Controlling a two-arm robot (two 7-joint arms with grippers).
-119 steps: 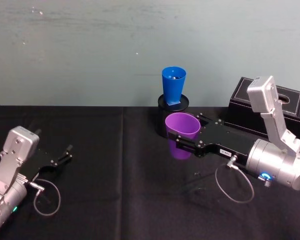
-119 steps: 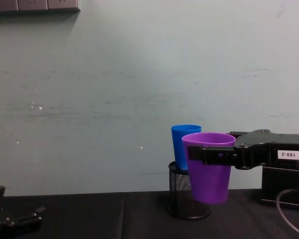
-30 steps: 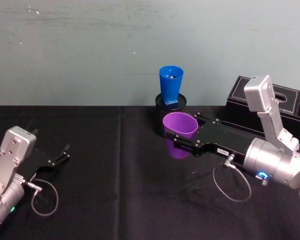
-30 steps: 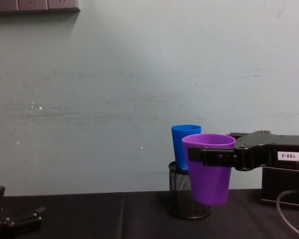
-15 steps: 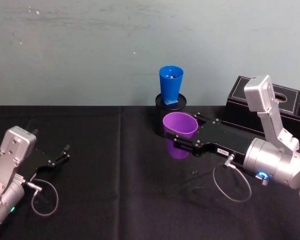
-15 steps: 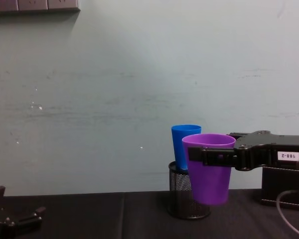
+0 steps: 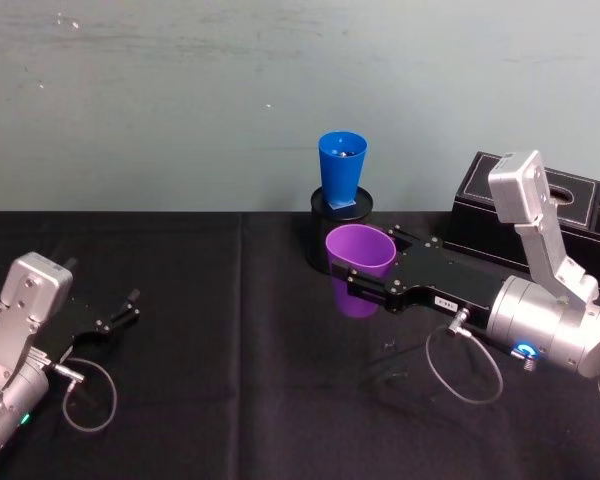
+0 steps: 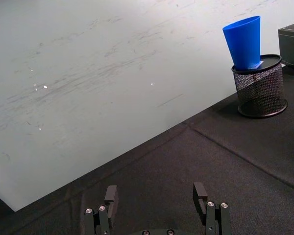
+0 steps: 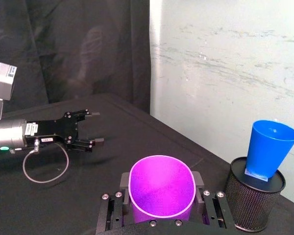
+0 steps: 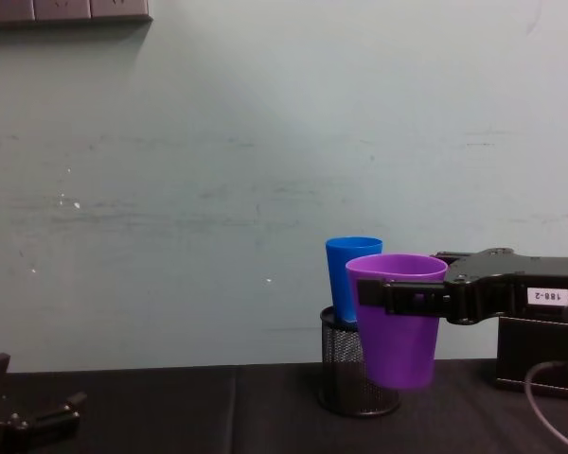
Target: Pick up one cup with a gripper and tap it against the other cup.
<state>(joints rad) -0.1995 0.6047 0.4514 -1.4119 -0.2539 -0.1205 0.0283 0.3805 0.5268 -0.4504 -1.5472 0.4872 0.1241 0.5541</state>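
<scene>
The purple cup (image 7: 360, 265) (image 10: 398, 322) (image 9: 160, 188) hangs upright above the black table, with my right gripper (image 7: 363, 275) (image 10: 398, 295) (image 9: 160, 208) shut on its upper wall. Behind it the blue cup (image 7: 341, 172) (image 10: 346, 276) (image 9: 270, 148) (image 8: 244, 41) stands on top of an upturned black mesh pen holder (image 7: 322, 222) (image 10: 341, 378) (image 9: 252, 200) (image 8: 259, 85). In the head view a small gap separates the two cups; in the chest view the purple one overlaps the blue. My left gripper (image 7: 132, 308) (image 8: 157, 198) (image 9: 90, 128) rests open at the table's left.
A black box (image 7: 570, 215) (image 10: 540, 355) stands at the back right behind my right arm. A grey cable loop (image 7: 465, 360) hangs under the right wrist. The black cloth (image 7: 230, 380) covers the table in front of a pale wall.
Nothing has visibly moved over the last second; the purple cup stays held in front of the blue cup.
</scene>
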